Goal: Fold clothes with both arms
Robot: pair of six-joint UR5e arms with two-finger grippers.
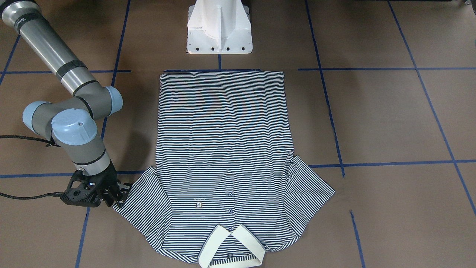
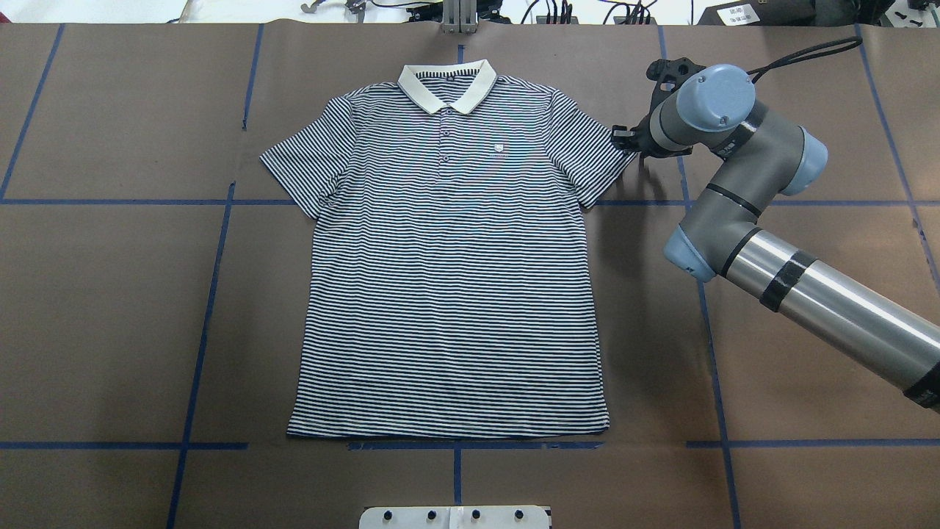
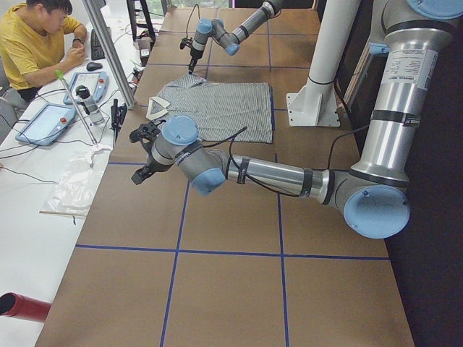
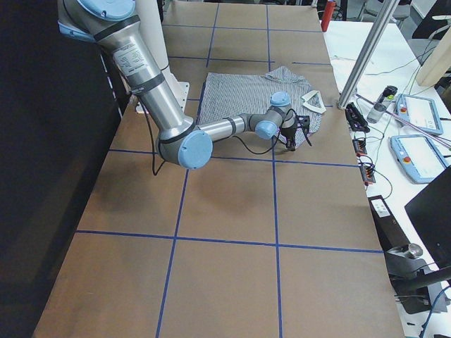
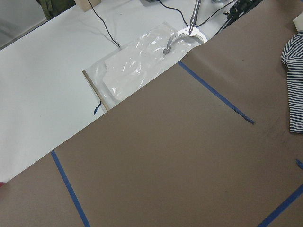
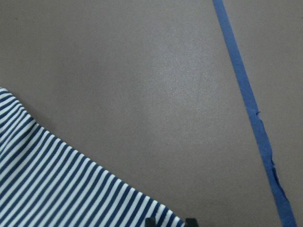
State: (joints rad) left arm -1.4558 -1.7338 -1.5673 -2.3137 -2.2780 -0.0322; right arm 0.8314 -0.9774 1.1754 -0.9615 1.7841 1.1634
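**A:** Collar [image 1: 231, 243] is what we meet first from across the table: cream, opened flat, with the polo shirt [image 1: 223, 149] spread face-up beyond it and its hem toward the white pedestal [image 1: 219, 33].

**B:** So we have nothing folded?

**A:** Nothing, as we judge it. Both sleeves lie out to the sides, the body is smooth, and no part is turned over. Every fold is left to do.

**B:** Where do our grippers stand?

**A:** Our right gripper [image 1: 119, 195] is low at the tip of one sleeve [image 1: 143, 203]. Its wrist camera shows two dark fingertips [image 6: 150, 221] set apart at the striped edge, so we read them as spread, not pinching. Our left gripper [image 3: 139, 173] hangs over bare brown paper [image 2: 110, 294], well apart from the other sleeve [image 5: 294, 85]. Only the side camera shows it, so we cannot tell how its fingers are set.

**B:** And room to move?

**A:** Plenty at the sides, where we see open paper beyond each sleeve. The ends are tighter. The hem lies along a blue tape line [image 1: 219, 69] near the pedestal. The collar end lies toward the paper's edge, where a white bench [image 5: 47, 80] with a clear plastic bag [image 5: 137, 71] begins. We judge inward folds easy and lengthwise ones to need care.
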